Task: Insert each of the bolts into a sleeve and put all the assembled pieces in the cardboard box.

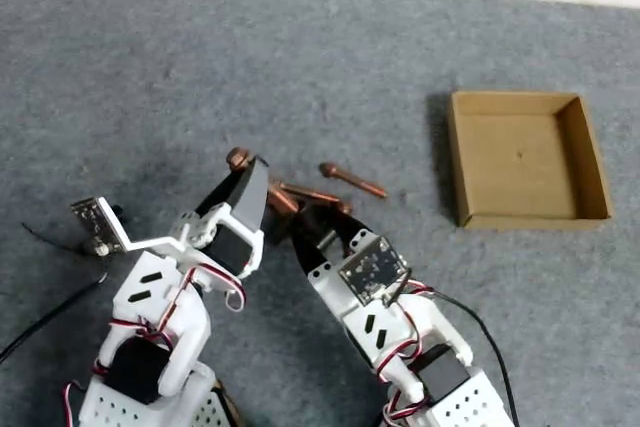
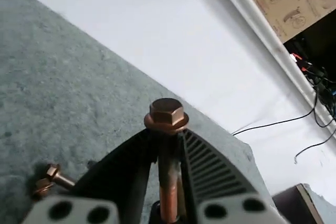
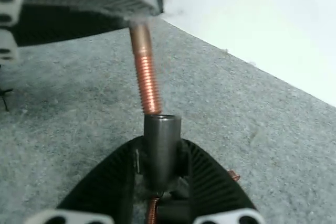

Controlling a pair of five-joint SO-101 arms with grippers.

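We see the grey carpet [image 1: 150, 67] spread over the whole table. The cardboard box [image 1: 468, 162] lies on it, open side up. Both arms stand well apart from the box, off its left-hand wall as the high view shows it.

The left gripper [image 2: 169, 139] is the farther of the two from the box. Its jaws are drawn almost together, pinching the shaft of a copper bolt [image 2: 166, 115] just under the hexagonal head. The right gripper [image 3: 161, 149] sits between the left one and the box, and is clamped narrowly round a dark sleeve [image 3: 162, 129] whose open mouth points outward.

In the high view the two grippers meet tip to tip, and the meeting point is too crowded for us to read. The right wrist view gives it plainly: the bolt's threaded end is at the sleeve's mouth. We cannot tell whether it touches the rim or has just entered. The left wrist view adds the bolt's head standing proud of the fingertips.

Loose bolts [image 1: 352, 179] lie on the carpet between the grippers and the box, nearer the grippers.
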